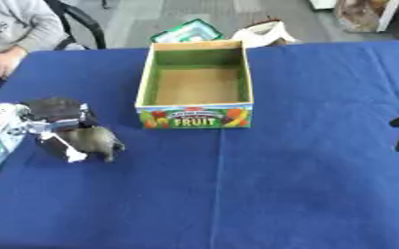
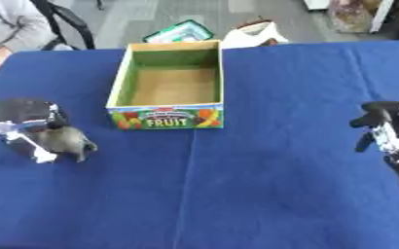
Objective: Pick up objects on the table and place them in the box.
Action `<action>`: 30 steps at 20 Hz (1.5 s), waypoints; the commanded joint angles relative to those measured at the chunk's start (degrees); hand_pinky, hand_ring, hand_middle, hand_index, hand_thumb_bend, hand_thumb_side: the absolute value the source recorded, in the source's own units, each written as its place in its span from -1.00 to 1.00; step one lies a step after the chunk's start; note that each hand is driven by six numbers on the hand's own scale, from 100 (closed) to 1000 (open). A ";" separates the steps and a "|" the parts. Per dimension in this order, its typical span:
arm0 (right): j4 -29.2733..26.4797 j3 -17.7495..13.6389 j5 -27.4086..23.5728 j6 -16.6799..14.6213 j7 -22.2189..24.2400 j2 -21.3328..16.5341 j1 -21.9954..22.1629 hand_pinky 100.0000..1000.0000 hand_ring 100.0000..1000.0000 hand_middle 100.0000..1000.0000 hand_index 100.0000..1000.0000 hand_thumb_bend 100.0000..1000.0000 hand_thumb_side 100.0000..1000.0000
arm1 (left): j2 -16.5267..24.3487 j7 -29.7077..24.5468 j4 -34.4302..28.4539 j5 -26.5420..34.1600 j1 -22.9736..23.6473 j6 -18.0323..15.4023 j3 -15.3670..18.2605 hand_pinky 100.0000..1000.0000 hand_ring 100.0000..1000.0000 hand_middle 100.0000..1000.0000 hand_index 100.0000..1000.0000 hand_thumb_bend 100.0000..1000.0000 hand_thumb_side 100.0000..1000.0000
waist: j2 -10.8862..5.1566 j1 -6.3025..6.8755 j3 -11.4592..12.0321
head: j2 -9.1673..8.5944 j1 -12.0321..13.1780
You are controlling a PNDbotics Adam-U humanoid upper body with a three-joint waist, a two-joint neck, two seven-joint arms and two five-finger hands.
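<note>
An open cardboard box (image 1: 196,115) with "FRUIT" printed on its front stands at the middle back of the blue table; I see only its bare brown floor inside. On the cloth at the left sits a small grey-brown animal-shaped toy (image 1: 99,139). My left hand (image 1: 54,111) is over it from the left, with fingers curled down round its near and rear sides. At the right edge, clear of everything, my right hand (image 2: 389,127) hangs above the cloth with relaxed fingers and nothing in it.
The blue tablecloth (image 1: 262,185) covers the whole table. A person in a grey sweater (image 1: 11,29) sits at the far left corner, one hand resting by the table edge. Beyond the table are a chair (image 1: 82,22), a green-and-white item (image 1: 186,31) and a white bag (image 1: 262,34).
</note>
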 commanded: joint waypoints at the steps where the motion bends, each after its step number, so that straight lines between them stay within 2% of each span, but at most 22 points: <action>1: -0.94 -0.17 0.07 -0.22 0.13 -0.82 -0.55 -0.41 0.16 -0.08 0.30 -1.00 -0.23 | 1.63 -0.31 -0.59 2.18 -1.17 -0.02 1.22 -0.05 -0.24 -0.46 -0.16 -0.96 -0.50 | -0.72 -0.14 0.14 | -0.02 -0.03; 10: -0.85 -0.18 0.02 -0.27 0.19 -0.94 -0.45 -0.41 0.17 -0.08 0.30 -1.00 -0.23 | 3.49 -1.79 -3.81 9.57 -3.33 0.89 3.96 -0.05 -0.26 -0.50 -0.19 -0.99 -0.54 | -1.07 -0.09 0.18 | -0.02 -0.13; 18: -0.72 -0.01 0.03 -0.20 0.41 -1.23 -0.18 -0.41 0.17 -0.08 0.31 -1.00 -0.23 | 3.73 -1.49 -4.56 13.52 -10.49 1.79 5.55 -0.05 -0.25 -0.50 -0.20 -0.97 -0.58 | -1.62 0.37 -0.03 | 0.06 -0.02; 22: -0.67 0.26 0.06 -0.13 0.68 -1.31 -0.11 -0.41 0.17 -0.08 0.31 -1.00 -0.23 | 1.15 -0.26 -1.20 10.84 -15.53 2.01 5.16 -0.04 -0.22 -0.48 -0.17 -0.85 -0.57 | -1.73 0.69 -0.50 | -0.04 0.31; 30: -0.70 0.84 0.11 -0.12 1.25 -1.51 -0.47 -0.41 0.17 -0.08 0.31 -1.00 -0.24 | -6.41 4.24 9.95 0.51 -22.63 3.23 6.39 -0.04 -0.22 -0.48 -0.17 -0.79 -0.57 | -1.07 1.23 -2.71 | -0.88 1.70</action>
